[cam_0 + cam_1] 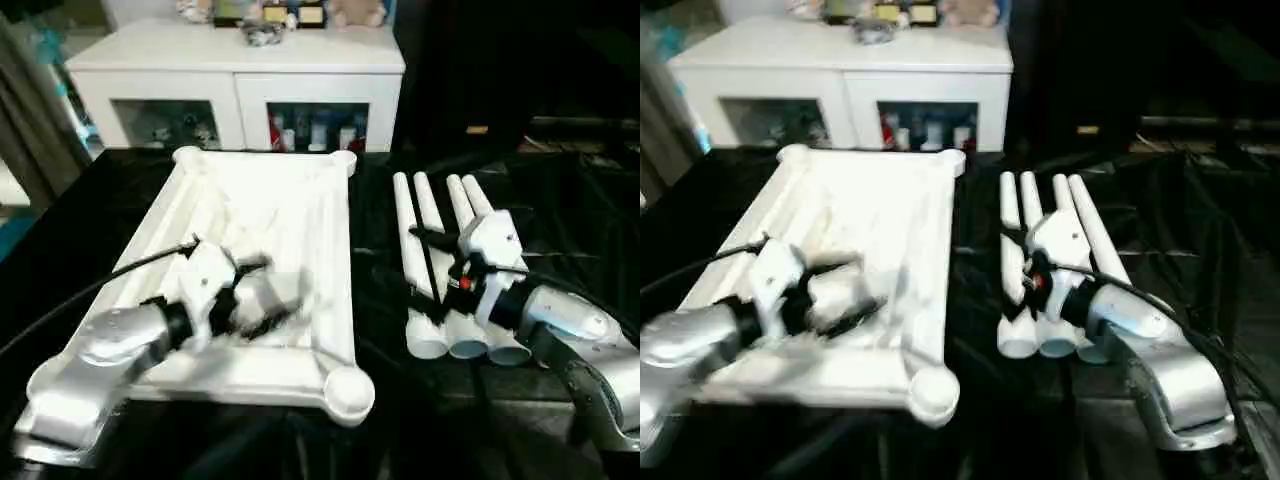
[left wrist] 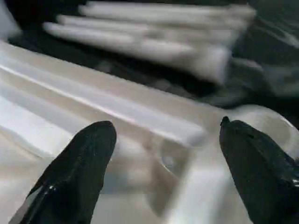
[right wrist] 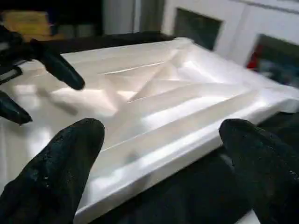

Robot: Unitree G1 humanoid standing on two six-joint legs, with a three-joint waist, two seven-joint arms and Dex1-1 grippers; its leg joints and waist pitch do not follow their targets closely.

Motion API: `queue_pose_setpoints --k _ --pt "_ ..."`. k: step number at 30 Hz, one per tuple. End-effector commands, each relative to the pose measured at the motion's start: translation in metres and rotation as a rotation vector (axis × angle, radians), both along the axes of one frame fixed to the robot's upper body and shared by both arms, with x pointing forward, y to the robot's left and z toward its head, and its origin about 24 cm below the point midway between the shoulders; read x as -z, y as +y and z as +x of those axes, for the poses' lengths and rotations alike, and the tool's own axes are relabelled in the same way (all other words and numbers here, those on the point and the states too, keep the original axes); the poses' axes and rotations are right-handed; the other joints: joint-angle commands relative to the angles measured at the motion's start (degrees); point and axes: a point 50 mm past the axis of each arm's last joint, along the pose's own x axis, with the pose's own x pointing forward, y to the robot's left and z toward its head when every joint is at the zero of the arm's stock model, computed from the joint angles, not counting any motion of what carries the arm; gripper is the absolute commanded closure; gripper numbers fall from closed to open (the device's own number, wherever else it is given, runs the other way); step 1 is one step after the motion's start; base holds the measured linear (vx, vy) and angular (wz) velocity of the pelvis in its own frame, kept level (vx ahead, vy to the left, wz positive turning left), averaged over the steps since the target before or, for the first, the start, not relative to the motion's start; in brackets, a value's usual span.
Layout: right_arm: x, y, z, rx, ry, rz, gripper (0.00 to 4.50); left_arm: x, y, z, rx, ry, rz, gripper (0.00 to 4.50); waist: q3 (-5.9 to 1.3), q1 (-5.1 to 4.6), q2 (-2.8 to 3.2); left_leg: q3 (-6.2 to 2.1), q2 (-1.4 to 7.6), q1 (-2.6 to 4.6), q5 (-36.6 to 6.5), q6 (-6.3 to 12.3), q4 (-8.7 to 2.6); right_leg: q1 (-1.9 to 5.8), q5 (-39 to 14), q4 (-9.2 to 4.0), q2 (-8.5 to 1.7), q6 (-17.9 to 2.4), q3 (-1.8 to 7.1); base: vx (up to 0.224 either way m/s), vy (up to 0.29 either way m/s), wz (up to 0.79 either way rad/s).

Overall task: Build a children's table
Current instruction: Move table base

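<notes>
The tabletop (image 1: 300, 215) lies underside up on the black worktop (image 1: 100, 200), four legs (image 1: 440, 260) beside it; left tool (image 1: 262, 295) above it and right tool (image 1: 425, 262) above the legs, both released.

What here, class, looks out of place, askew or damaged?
Nothing stands out. The tabletop lies ribbed side up on the black surface, and the four legs lie side by side to its right. No cracks or spills show.

Four legs (image 1: 440, 260) lie right of the tabletop (image 1: 300, 210), cabinets (image 1: 240, 75) behind.
</notes>
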Motion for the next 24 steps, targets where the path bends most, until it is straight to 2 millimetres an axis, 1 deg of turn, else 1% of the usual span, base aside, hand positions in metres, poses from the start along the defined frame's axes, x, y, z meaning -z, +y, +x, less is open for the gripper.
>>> queue_pose_setpoints --k 1,2,3,4,5,6,7,8,9,10,11,12,13,14,15,16,17,18,19,20,21,22,23,24 --pt "0.0 0.003 -0.002 -0.072 0.036 -0.014 0.0 0.005 0.0 -0.002 0.074 0.035 0.033 0.8 -2.26 -0.14 -0.35 -2.62 5.1 1.28 -29.2 -3.44 -7.21 -0.04 -24.2 -5.33 -3.58 -8.9 2.49 0.0 0.0 0.0" --pt "0.002 0.004 -0.005 -0.11 0.051 -0.03 0.0 0.008 0.004 0.002 0.075 0.027 0.084 1.02 -2.12 -0.18 -1.37 -2.18 5.09 1.43 -29.0 -3.03 -7.04 -0.33 -25.2 -5.74 -3.68 -9.0 2.6 0.0 0.0 0.0" --pt "0.003 0.005 -0.006 -0.142 0.062 -0.044 0.0 0.011 0.008 0.006 0.076 0.023 0.124 1.02 -2.12 0.08 -1.04 -2.23 5.08 1.54 -28.9 -2.93 -6.98 -0.33 -26.2 -5.65 -3.85 -8.7 2.71 0.0 0.0 0.0" --pt "0.004 0.007 -0.009 -0.183 0.075 -0.057 0.0 0.015 0.013 0.011 0.086 0.016 0.191 1.18 -1.91 0.11 -1.22 -2.01 5.07 1.92 -29.7 -3.3 -6.78 -0.84 -29.5 -6.31 -4.11 -8.2 2.9 -0.053 0.009 0.02" --pt "0.004 0.007 -0.009 -0.183 0.075 -0.057 0.0 0.015 0.013 0.011 0.086 0.016 0.191 1.22 -1.82 0.16 -1.08 -2.14 5.05 1.97 -30.4 -3.52 -6.76 -0.88 -31.1 -6.47 -4.19 -7.6 2.84 -0.053 0.009 0.02" --pt "0.004 0.007 -0.01 -0.198 0.081 -0.058 0.0 0.016 0.016 0.014 0.093 0.017 0.218 1.3 -1.91 0.22 -1.16 -2.18 5.07 2.1 -30.8 -3.85 -6.72 -0.92 -31.8 -6.45 -4.27 -7.4 2.81 0.0 0.0 0.0" --pt "0.004 0.008 -0.011 -0.216 0.09 -0.058 0.0 0.017 0.018 0.017 0.108 0.02 0.249 1.3 -1.9 0.14 -1.07 -2.45 5.2 1.91 -31.2 -4.15 -6.97 -0.75 -31.4 -6.4 -4.28 -7.2 2.65 0.0 0.0 0.0" --pt "0.004 0.008 -0.011 -0.219 0.092 -0.058 0.0 0.017 0.019 0.017 0.11 0.021 0.253 1.4 -1.88 0.04 -1.12 -2.63 5.33 1.6 -32.0 -4.62 -7.37 -0.51 -29.8 -6.12 -4.16 -7.4 2.43 0.0 0.0 0.0" --pt "0.005 0.008 -0.013 -0.237 0.104 -0.06 0.0 0.018 0.019 0.018 0.136 0.035 0.266 1.51 -1.95 0.1 -1.07 -2.75 5.44 1.61 -32.3 -4.86 -7.5 -0.49 -28.7 -5.92 -4.17 -7.6 2.39 0.0 0.0 0.0" --pt "0.005 0.008 -0.014 -0.244 0.109 -0.064 0.0 0.019 0.019 0.019 0.148 0.038 0.281 1.6 -1.94 0.04 -1.13 -2.77 5.46 1.65 -33.1 -5.1 -7.62 -0.53 -27.4 -5.81 -4.12 -8.1 2.35 0.0 0.0 0.0" --pt "0.005 0.008 -0.015 -0.247 0.111 -0.066 0.0 0.02 0.019 0.019 0.155 0.041 0.287 1.69 -1.97 0.03 -1.01 -2.65 5.46 1.77 -33.6 -5.3 -7.67 -0.55 -26.1 -5.81 -4.07 -8.5 2.33 0.0 0.0 0.0" --pt "0.006 0.008 -0.016 -0.258 0.117 -0.073 0.0 0.022 0.019 0.02 0.178 0.049 0.305 1.74 -2.01 0.17 -0.58 -2.67 5.44 1.89 -33.6 -5.36 -7.7 -0.54 -25.3 -5.85 -4.16 -8.9 2.38 0.0 0.0 0.0" --pt "0.007 0.007 -0.018 -0.264 0.122 -0.08 0.0 0.023 0.018 0.021 0.198 0.06 0.306 1.74 -1.94 0.13 -0.83 -2.52 5.49 1.96 -33.8 -5.37 -7.76 -0.68 -24.6 -5.96 -4.06 -9.1 2.41 0.0 0.0 0.0" --pt "0.007 0.007 -0.018 -0.264 0.122 -0.08 0.0 0.023 0.018 0.021 0.198 0.06 0.306 1.83 -1.96 0.08 -0.74 -2.38 5.45 2.01 -34.0 -5.48 -7.75 -0.69 -23.9 -5.98 -4.06 -9.3 2.49 0.0 0.0 0.0" --pt "0.009 0.006 -0.019 -0.263 0.125 -0.085 0.0 0.024 0.017 0.023 0.208 0.061 0.304 1.95 -2.04 0.11 -0.85 -2.39 5.46 1.94 -33.5 -5.32 -7.66 -0.6 -23.5 -5.85 -4.24 -9.6 2.53 0.0 0.0 0.0" --pt "0.009 0.006 -0.019 -0.261 0.126 -0.086 0.0 0.025 0.016 0.025 0.215 0.057 0.309 2.08 -2.05 0.22 -0.66 -2.31 5.48 1.92 -32.8 -5.09 -7.67 -0.58 -23.1 -5.89 -4.32 -10.0 2.6 0.0 0.0 0.0" --pt "0.009 0.006 -0.019 -0.261 0.126 -0.087 0.0 0.025 0.016 0.026 0.216 0.056 0.31 2.08 -2.07 0.27 -0.66 -2.19 5.45 1.94 -32.2 -4.82 -7.59 -0.61 -22.9 -5.95 -4.34 -10.2 2.66 0.0 0.0 0.0" --pt "0.01 0.006 -0.019 -0.259 0.126 -0.089 0.0 0.025 0.016 0.027 0.221 0.053 0.315 2.16 -2.15 0.37 -0.4 -2.2 5.48 1.97 -31.7 -4.76 -7.51 -0.55 -22.6 -5.88 -4.49 -10.4 2.71 0.0 0.0 0.0" --pt "0.01 0.006 -0.019 -0.257 0.127 -0.091 0.0 0.026 0.015 0.029 0.228 0.051 0.323 2.27 -2.11 0.42 -0.31 -2.14 5.55 1.98 -31.3 -4.58 -7.48 -0.58 -22.5 -5.93 -4.53 -10.7 2.75 0.0 0.0 0.0" --pt "0.011 0.006 -0.02 -0.256 0.128 -0.092 0.0 0.027 0.015 0.03 0.238 0.051 0.334 2.4 -2.16 0.51 -0.09 -2.11 5.55 2.07 -31.0 -4.44 -7.41 -0.58 -22.3 -5.93 -4.52 -11.0 2.78 0.0 0.0 0.0" --pt "0.011 0.006 -0.021 -0.253 0.13 -0.087 0.0 0.028 0.015 0.032 0.246 0.048 0.349 2.52 -2.14 0.47 -0.28 -1.98 5.58 2.07 -30.8 -4.32 -7.44 -0.63 -22.0 -6.05 -4.39 -11.0 2.79 0.0 0.0 0.0" --pt "0.011 0.006 -0.022 -0.25 0.132 -0.083 0.0 0.029 0.015 0.034 0.251 0.046 0.362 2.57 -2.26 0.63 -0.04 -1.93 5.59 2.15 -30.2 -4.18 -7.38 -0.56 -20.9 -5.87 -4.37 -11.4 2.82 0.0 0.0 0.0" --pt "0.01 0.006 -0.022 -0.249 0.133 -0.082 0.0 0.03 0.015 0.036 0.252 0.047 0.37 2.57 -2.29 0.61 -0.23 -1.84 5.65 2.06 -29.5 -3.99 -7.41 -0.47 -20.0 -5.88 -4.38 -11.6 2.84 0.0 0.0 0.0" --pt "0.011 0.006 -0.023 -0.249 0.133 -0.083 0.0 0.03 0.015 0.039 0.254 0.047 0.382 2.65 -2.44 0.67 0.05 -1.84 5.57 1.77 -27.6 -3.54 -7.46 -0.1 -18.0 -5.5 -4.33 -12.1 2.77 0.0 0.0 0.0"
